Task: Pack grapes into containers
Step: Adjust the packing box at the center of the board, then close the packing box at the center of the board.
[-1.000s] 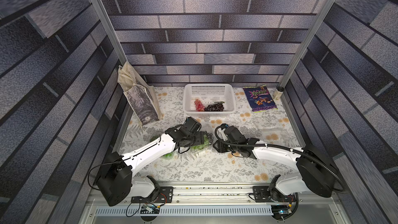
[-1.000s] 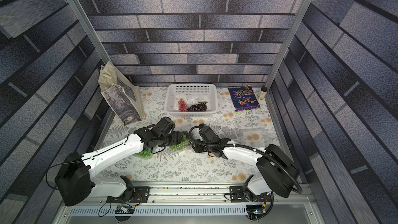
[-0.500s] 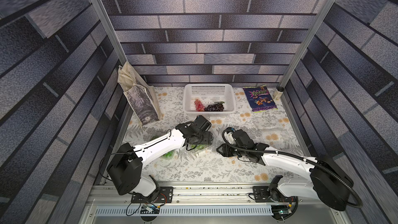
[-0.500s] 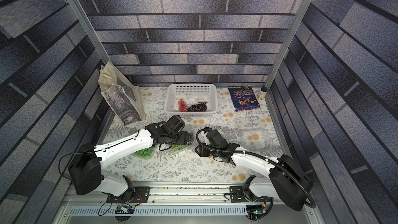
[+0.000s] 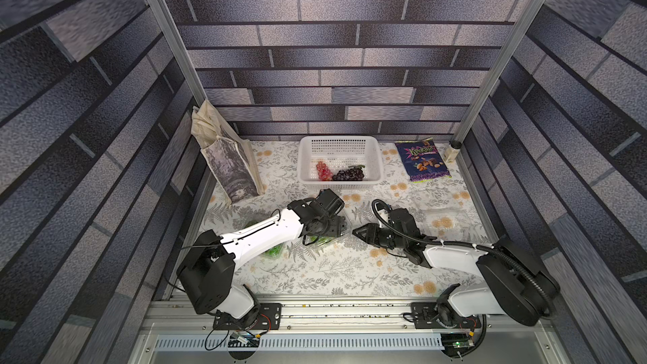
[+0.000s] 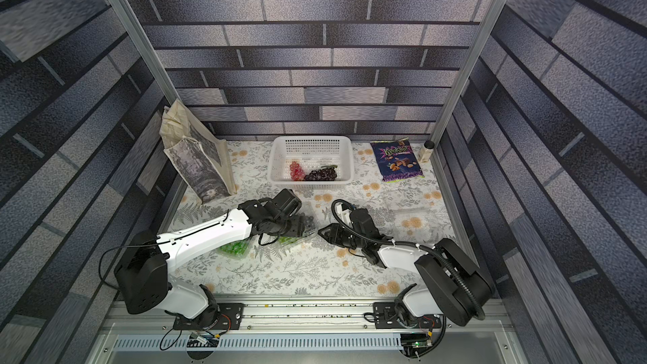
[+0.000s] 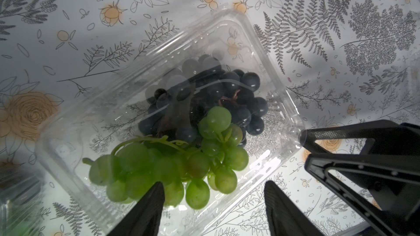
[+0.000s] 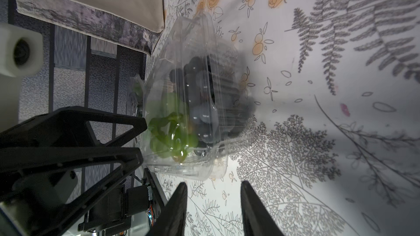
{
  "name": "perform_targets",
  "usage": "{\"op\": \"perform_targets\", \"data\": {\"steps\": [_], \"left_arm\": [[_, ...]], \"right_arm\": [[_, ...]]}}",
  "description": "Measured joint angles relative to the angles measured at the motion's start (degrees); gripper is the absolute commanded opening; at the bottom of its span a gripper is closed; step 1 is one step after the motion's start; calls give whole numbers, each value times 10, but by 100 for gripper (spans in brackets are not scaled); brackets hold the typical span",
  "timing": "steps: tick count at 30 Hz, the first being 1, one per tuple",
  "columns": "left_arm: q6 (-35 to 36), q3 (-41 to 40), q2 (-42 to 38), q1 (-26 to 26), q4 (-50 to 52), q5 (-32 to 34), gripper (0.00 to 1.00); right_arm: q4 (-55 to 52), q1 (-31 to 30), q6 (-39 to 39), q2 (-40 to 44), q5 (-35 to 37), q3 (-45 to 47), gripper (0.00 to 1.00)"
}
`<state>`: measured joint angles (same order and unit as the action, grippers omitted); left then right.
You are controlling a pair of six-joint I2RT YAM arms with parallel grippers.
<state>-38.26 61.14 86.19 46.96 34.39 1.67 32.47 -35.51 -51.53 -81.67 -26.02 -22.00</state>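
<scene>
Left tool (image 7: 213, 183) hangs spread over the filled clamshell (image 7: 95, 119), right tool (image 8: 214, 183) spread beside it, basket (image 5: 338, 140) beyond.

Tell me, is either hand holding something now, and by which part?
Nothing seems held. The left hand hangs open over the clamshell; the right hand is open beside it.

The grapes (image 7: 218, 119) are green and black, the tablecloth (image 7: 341, 42) white with grey ferns.

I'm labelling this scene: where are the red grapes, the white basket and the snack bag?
red grapes (image 5: 324, 170): in a top view, middle of the bunch.
white basket (image 5: 338, 146): in a top view, its far perforated wall.
snack bag (image 5: 422, 161): in a top view, its printed front.
</scene>
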Motion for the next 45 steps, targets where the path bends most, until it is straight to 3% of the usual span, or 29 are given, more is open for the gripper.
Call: {"op": "perform_targets", "data": {"steps": [8,16,36,45], "left_arm": [[4,1,1,0,4,1,72],[4,1,2,0,6,1,71],[4,2,2,0,8,1,71],[4,2,2,0,8,2,70]], "right_arm": [[151,16,-66,-89,-29,13,32],[236,31,-102,-125,-41,27,27],[306,36,-122,-165,-56,26,9],[307,36,-123,-167,-56,26,16]]}}
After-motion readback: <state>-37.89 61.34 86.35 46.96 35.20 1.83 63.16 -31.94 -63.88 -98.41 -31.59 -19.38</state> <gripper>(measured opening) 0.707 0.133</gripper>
